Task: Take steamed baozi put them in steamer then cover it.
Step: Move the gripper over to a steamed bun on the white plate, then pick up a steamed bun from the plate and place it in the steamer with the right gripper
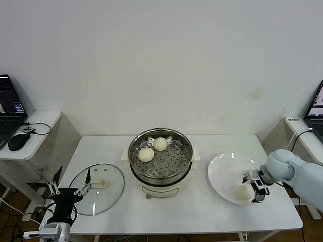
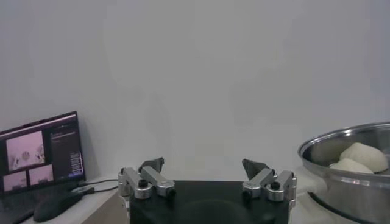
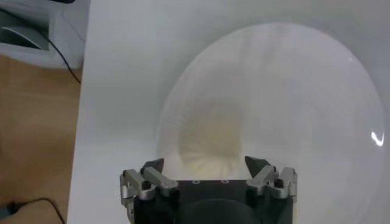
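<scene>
Baozi (image 1: 153, 149), two, were seen in steamer (image 1: 160, 162) w/ two on plate (image 1: 224, 174), one straddled by wide-open right gripper (image 1: 256, 188); left gripper (image 1: 69, 192), spread, was parked nr cover (image 1: 96, 188).

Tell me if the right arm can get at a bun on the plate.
Probably yes: the right tool hangs open just beside a bun on the plate, nothing between.

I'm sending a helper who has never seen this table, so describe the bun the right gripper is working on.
Start at the steel steamer in the middle of the white table, then go to the flat white plate on its right. The steamed baozi lies near that plate's front edge, with the right gripper open around it. It is one of two buns on the plate; the other two visible sit in the steamer.
</scene>
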{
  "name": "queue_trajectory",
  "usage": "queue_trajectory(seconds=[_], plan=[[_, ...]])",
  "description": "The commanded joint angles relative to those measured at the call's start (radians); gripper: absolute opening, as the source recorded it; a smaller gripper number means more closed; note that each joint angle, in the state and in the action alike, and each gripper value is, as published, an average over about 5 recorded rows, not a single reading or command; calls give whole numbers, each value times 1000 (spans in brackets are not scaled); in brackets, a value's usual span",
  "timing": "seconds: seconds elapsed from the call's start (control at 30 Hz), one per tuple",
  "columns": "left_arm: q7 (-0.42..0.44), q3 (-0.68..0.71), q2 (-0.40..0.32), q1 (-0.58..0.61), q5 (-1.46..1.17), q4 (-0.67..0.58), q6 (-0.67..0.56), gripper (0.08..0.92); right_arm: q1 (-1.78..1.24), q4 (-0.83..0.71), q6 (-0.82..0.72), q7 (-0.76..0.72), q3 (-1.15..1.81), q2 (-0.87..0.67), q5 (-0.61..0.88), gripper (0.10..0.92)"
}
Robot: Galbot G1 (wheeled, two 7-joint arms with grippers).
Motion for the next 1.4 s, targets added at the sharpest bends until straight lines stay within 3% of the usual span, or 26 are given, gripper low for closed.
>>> queue_trajectory(seconds=[0.03, 0.47, 0.9, 1.17, 1.4], plan=[[0, -1, 0, 0, 1, -1, 0, 823, -27, -23, -18, 6, 22, 24, -3, 797], [1, -1, 2, 1, 1, -10, 1, 823, 17, -29, -26, -17, 19, 26, 17, 594], [1, -4, 8, -3, -6, -16, 1, 823, 511, 8, -52, -87, -157, 26, 218, 585], [1, -13, 11, 0, -12, -29, 1, 823, 833, 26, -81, -52, -337, 214, 357, 588], [0, -25, 5, 5, -15, -31, -1, 823, 862, 47, -70, 11, -418, 391, 418, 594]])
